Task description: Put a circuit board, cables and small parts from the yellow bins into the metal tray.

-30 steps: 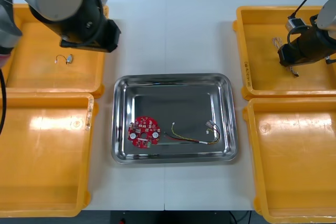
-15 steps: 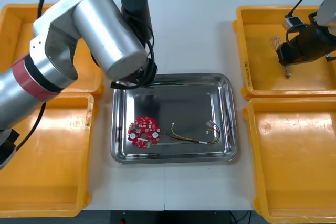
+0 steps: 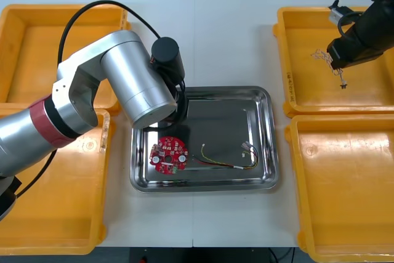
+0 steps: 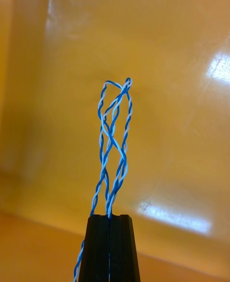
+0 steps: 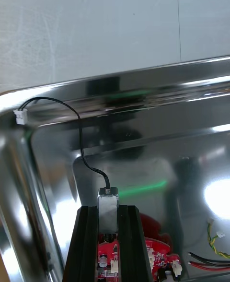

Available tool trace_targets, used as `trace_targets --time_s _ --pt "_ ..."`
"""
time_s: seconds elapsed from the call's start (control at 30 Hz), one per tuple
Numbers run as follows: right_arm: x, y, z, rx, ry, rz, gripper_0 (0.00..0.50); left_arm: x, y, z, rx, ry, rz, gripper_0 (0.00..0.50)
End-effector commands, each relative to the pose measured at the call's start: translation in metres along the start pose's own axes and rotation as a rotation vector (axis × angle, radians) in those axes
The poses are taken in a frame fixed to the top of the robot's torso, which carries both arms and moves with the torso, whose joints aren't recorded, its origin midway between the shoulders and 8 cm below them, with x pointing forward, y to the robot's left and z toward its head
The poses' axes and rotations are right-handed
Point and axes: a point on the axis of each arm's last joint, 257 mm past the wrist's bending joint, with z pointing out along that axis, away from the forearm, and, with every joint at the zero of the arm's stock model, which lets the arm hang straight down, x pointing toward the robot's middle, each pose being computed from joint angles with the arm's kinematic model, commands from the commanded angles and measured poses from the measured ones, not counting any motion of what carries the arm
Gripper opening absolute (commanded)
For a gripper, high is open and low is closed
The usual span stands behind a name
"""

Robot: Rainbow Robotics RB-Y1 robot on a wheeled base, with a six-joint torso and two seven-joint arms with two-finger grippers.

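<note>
Metal tray [image 5: 120, 78], small part [image 5: 108, 210] in left jaws, cable [image 4: 114, 138] in right jaws

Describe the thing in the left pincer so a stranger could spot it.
Find the metal tray in the table's middle; over its left part, by the red circuit board, the left pincer grips a small metal part. Only it trails a single thin black cable ending in a white plug.
</note>
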Motion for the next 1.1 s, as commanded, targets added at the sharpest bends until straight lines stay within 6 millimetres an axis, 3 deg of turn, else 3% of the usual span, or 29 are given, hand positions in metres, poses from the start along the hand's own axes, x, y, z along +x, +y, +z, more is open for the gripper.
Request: trace_targets --time_s 0.03,0.27,0.5,0.6,0.93,1.0,1.03,1.1 --pt "-0.001 -0.017 -0.045 0.04 -0.015 -0.011 0.0 0.009 -0.013 0.006 0.036 -0.014 0.015 0.0" --pt "0.01 0.0 -0.085 0.055 0.036 -0.062 0.0 0.016 -0.009 0.02 0.037 -0.007 0.012 0.0" --pt "-0.02 0.017 -0.114 0.1 -0.077 -0.135 0.0 0.018 0.003 0.029 0.025 -0.005 0.011 0.0" --pt "-0.026 0.031 -0.117 0.1 -0.11 -0.18 0.0 0.019 0.007 0.031 0.026 -0.005 0.014 0.0" --pt "-0.017 0.078 -0.112 0.144 -0.156 -0.364 0.0 0.02 0.013 0.033 0.018 -0.002 0.018 0.009" --pt "-0.013 0.092 -0.111 0.121 -0.174 -0.392 0.0 0.019 0.013 0.033 0.02 -0.006 0.017 0.097" --pt "-0.011 0.099 -0.111 0.105 -0.183 -0.407 0.0 0.018 0.013 0.033 0.021 -0.008 0.017 0.191" --pt "-0.007 0.109 -0.11 0.076 -0.189 -0.423 0.0 0.018 0.014 0.033 0.022 -0.01 0.017 0.299"
